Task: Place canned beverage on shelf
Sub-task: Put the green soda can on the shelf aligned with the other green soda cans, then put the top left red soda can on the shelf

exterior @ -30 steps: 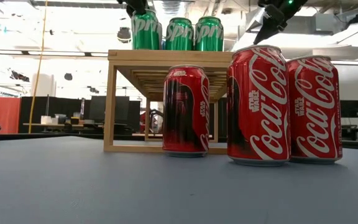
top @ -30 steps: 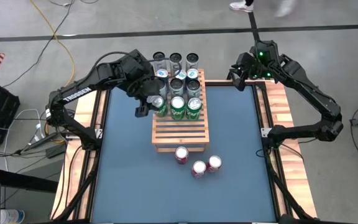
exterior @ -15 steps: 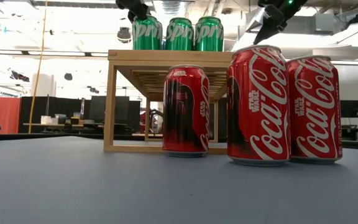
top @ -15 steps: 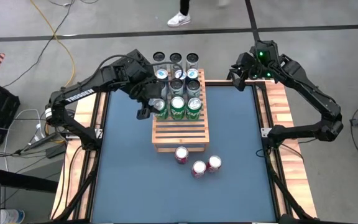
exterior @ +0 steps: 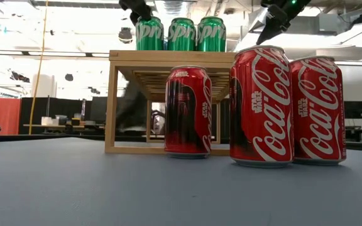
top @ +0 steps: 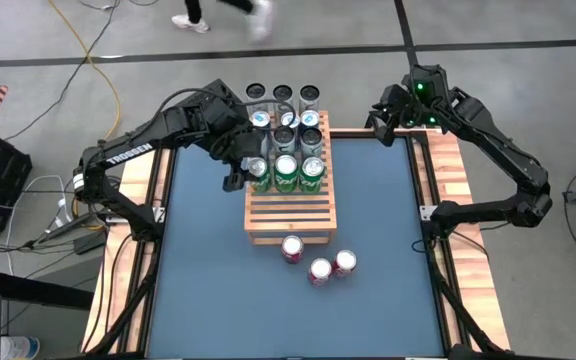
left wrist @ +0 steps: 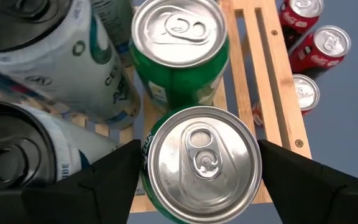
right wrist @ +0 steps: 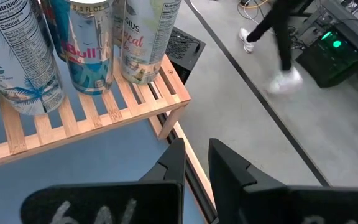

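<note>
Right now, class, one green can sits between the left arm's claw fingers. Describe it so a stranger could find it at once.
Start at the slatted wooden shelf in the middle of the blue table. Three green cans stand in a row across it. The green can you want is the one at the left end, the only one with the left claw around it.

Bright even light, blown-out background, blurred walking person

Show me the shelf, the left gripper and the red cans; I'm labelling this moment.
shelf [top: 290,215]: high view, bare front slats.
left gripper [left wrist: 197,163]: left wrist view, between its fingertips, around a green can.
red cans [exterior: 261,107]: low view, middle can's side.
</note>
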Robot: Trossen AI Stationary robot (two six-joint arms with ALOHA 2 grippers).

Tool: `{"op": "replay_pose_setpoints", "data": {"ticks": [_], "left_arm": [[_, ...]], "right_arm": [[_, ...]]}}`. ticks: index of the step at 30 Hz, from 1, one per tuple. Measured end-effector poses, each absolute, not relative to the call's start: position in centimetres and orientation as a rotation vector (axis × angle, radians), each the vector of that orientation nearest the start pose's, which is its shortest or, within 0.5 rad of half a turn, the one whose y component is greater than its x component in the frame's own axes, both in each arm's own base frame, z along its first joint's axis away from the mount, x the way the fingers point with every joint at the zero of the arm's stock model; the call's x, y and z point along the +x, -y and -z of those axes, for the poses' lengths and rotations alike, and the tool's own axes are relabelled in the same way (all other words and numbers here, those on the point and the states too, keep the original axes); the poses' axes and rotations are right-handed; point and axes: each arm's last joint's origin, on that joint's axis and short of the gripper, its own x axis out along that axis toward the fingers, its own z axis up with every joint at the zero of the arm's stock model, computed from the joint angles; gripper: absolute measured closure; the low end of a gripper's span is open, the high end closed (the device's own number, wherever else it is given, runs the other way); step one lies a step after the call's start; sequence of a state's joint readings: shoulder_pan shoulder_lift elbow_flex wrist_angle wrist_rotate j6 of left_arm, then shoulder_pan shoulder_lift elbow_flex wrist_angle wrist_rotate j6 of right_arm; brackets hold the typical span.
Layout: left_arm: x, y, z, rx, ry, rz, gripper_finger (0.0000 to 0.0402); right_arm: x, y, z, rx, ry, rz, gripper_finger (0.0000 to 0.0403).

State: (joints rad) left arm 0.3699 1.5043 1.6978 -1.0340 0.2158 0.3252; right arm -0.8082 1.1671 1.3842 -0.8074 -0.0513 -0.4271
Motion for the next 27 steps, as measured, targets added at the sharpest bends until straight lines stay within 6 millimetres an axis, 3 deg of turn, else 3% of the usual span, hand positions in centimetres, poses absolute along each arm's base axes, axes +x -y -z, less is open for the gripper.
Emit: {"op": "replay_pose_setpoints", "data": {"ticks": [9, 27], "left_arm": [[27.72, -10.31, -40.05, 0.056, -0.826, -0.042, 0.0077], [27.91, -9.75, -40.96, 0.077, -0.791, -0.051, 0.0071]], "right_arm": [[15.51, 16.02, -40.38, -0.148, -0.692, 0.599, 0.0339], [15.51, 16.02, -40.38, -0.146, -0.691, 0.599, 0.0339]]}}
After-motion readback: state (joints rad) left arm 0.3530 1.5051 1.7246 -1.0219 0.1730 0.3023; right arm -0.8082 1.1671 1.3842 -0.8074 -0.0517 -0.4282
